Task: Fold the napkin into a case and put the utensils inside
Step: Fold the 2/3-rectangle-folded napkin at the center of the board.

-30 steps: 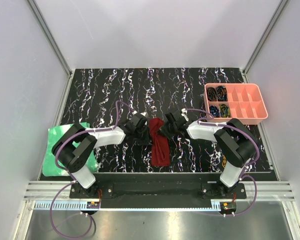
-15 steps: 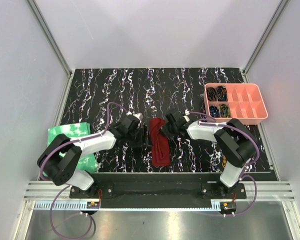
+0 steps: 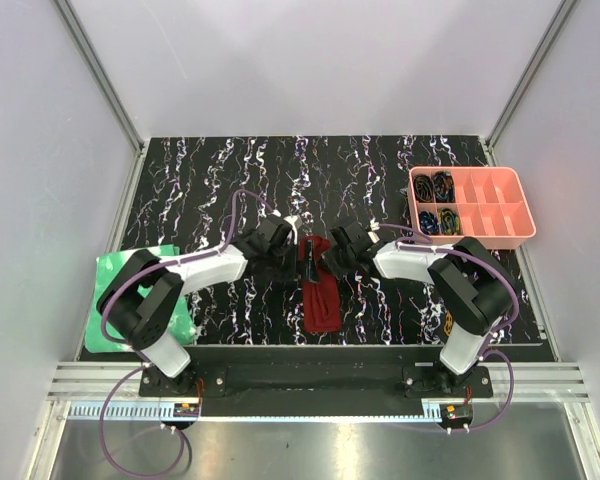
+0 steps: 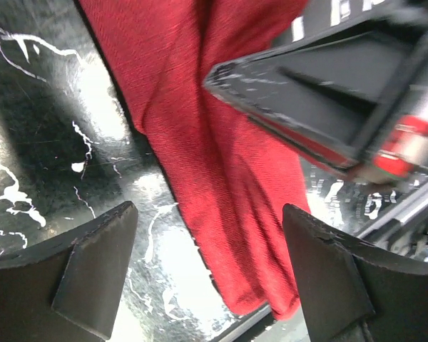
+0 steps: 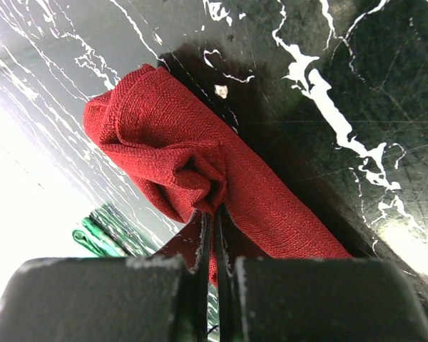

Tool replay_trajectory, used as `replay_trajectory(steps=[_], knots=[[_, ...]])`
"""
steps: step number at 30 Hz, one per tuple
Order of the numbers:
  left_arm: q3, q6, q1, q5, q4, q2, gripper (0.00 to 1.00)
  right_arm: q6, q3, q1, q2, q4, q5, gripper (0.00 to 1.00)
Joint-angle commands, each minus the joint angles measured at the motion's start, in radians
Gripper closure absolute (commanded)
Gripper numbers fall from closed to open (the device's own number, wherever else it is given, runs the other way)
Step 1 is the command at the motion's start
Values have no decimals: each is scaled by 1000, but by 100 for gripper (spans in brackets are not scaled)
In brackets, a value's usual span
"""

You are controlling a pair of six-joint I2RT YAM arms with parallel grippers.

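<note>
The dark red napkin (image 3: 321,300) lies as a narrow folded strip, the case, at the table's front middle. My right gripper (image 5: 214,214) is shut on a bunched fold at the strip's far end (image 5: 175,153). In the top view it (image 3: 329,262) sits at the strip's right side. My left gripper (image 4: 208,214) stands open just above the cloth (image 4: 214,157), its fingers (image 4: 93,274) wide apart and touching nothing. In the top view it (image 3: 286,264) is at the strip's left side. The right gripper's finger (image 4: 321,92) shows in the left wrist view. The utensils are out of view.
A pink compartment tray (image 3: 503,232) with dark coiled items stands at the right rear. A bright green crinkled sheet (image 3: 123,270) lies at the left under the left arm. The table's front edge runs just below the strip's near end.
My left gripper has opened and let go of the cloth. It swung slightly left, then came back beside the strip. The right gripper has kept its pinch.
</note>
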Motion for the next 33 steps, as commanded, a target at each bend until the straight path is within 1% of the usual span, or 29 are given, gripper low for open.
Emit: replay_trajectory(steps=[1,6,9,13,17,20,21,23,24,27,28,30,31,32,33], knots=[[39,25,-9,30,26,44,17,-9,36,12,-12,-22,23,100],[46,38,-13,39,55,62,16,5,36,14,-12,-22,12,100],[26,47,-13,42,103,30,13,8,41,12,-15,-22,5,100],[16,68,-20,30,115,4,11,8,59,14,-2,-24,-21,100],[26,62,-20,41,104,68,13,2,85,14,24,-31,-49,100],[20,58,-20,22,104,84,22,38,67,12,28,-19,-83,100],[16,54,-20,16,103,90,27,45,64,14,30,-15,-92,100],[13,50,-18,7,101,93,33,62,59,14,25,-2,-93,100],[6,47,-18,2,101,90,41,69,56,12,25,-1,-89,100],[-1,48,-18,-22,91,69,53,80,44,12,30,14,-96,100],[-3,50,-18,-36,86,61,60,78,42,14,33,19,-98,100],[-15,51,-16,-45,86,47,63,57,41,14,28,21,-87,100],[-18,51,-15,-47,86,35,66,22,36,12,21,31,-83,97],[-21,54,-13,-45,83,35,67,-10,32,12,14,33,-69,96],[-23,54,-12,-45,80,35,69,-92,35,11,8,34,-58,87]])
